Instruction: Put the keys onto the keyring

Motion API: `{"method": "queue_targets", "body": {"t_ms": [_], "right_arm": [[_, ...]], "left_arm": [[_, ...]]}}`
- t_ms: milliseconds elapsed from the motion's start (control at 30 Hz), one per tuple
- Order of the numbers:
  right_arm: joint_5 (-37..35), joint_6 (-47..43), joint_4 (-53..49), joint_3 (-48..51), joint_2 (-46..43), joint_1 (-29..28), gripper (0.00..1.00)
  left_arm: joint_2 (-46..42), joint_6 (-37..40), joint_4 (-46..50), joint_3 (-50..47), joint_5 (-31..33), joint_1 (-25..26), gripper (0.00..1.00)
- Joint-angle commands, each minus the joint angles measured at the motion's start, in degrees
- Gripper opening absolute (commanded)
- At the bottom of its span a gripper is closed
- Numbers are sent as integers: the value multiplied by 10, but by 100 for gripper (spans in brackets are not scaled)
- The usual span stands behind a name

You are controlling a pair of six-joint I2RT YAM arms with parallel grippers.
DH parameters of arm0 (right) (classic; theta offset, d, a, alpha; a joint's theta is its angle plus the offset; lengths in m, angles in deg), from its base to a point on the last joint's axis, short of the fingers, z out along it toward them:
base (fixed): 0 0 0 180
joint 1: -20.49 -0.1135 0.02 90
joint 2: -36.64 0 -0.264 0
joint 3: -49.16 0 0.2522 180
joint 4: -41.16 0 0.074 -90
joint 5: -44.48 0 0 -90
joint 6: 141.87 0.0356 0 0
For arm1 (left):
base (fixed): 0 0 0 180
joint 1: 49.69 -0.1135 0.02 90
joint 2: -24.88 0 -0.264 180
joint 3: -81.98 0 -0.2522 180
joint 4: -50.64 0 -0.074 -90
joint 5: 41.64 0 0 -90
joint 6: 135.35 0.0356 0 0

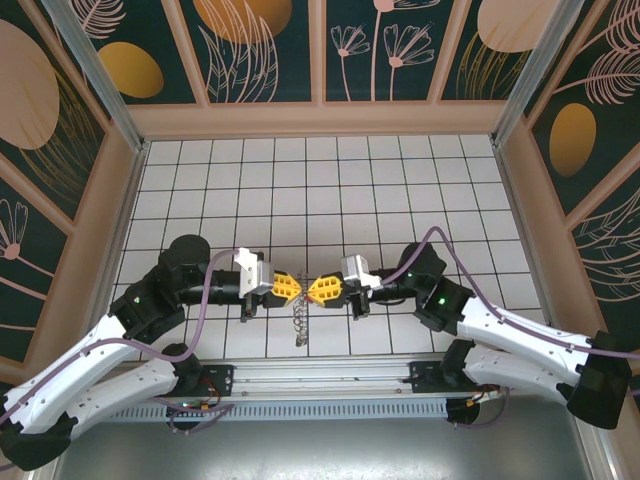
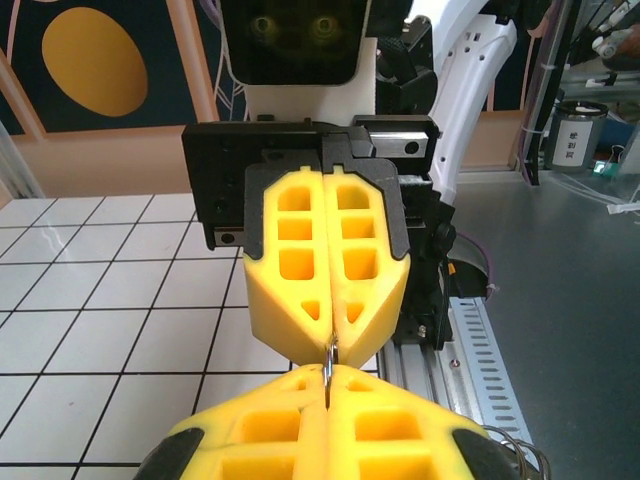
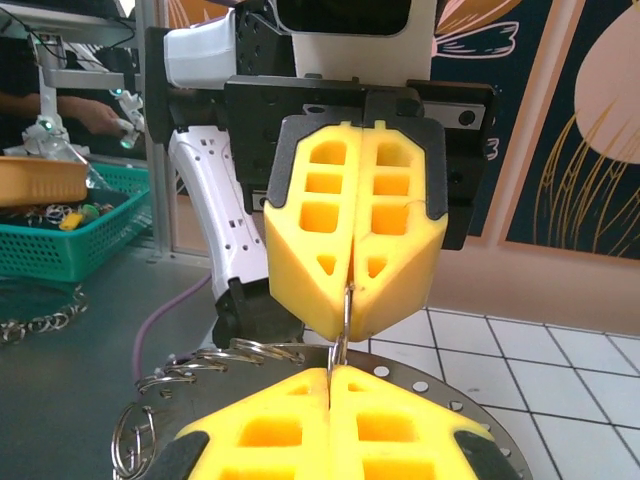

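Note:
My left gripper [image 1: 294, 289] and right gripper [image 1: 313, 290] meet tip to tip above the near middle of the tiled floor [image 1: 320, 200]. Both are shut on a thin metal loop of the keyring [image 2: 329, 358]. From that pinch a holed metal disc with split rings hangs toward the near edge. In the left wrist view my own yellow fingers [image 2: 270, 430] sit at the bottom, and the right gripper [image 2: 335, 330] faces them. In the right wrist view the wire loop [image 3: 343, 320] runs between the two sets of tips. The red-headed key is out of view.
The metal disc with holes [image 3: 520, 420] and its several split rings [image 3: 235, 352] hang behind my right fingers. A green basket [image 3: 70, 235] and a loose chain [image 3: 40, 320] sit off the table. An aluminium rail [image 1: 320, 385] runs along the near edge.

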Motion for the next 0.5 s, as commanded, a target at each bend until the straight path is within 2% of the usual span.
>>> {"method": "queue_targets", "body": {"t_ms": [0, 300, 467], "right_arm": [[-31, -49, 3, 16, -20, -24, 0], [-75, -79, 6, 24, -33, -45, 0], [-146, -123, -12, 26, -32, -75, 0]], "left_arm": [[-4, -2, -27, 12, 6, 0, 0], [-3, -3, -28, 13, 10, 0, 0], [-4, -5, -33, 12, 11, 1, 0]]}}
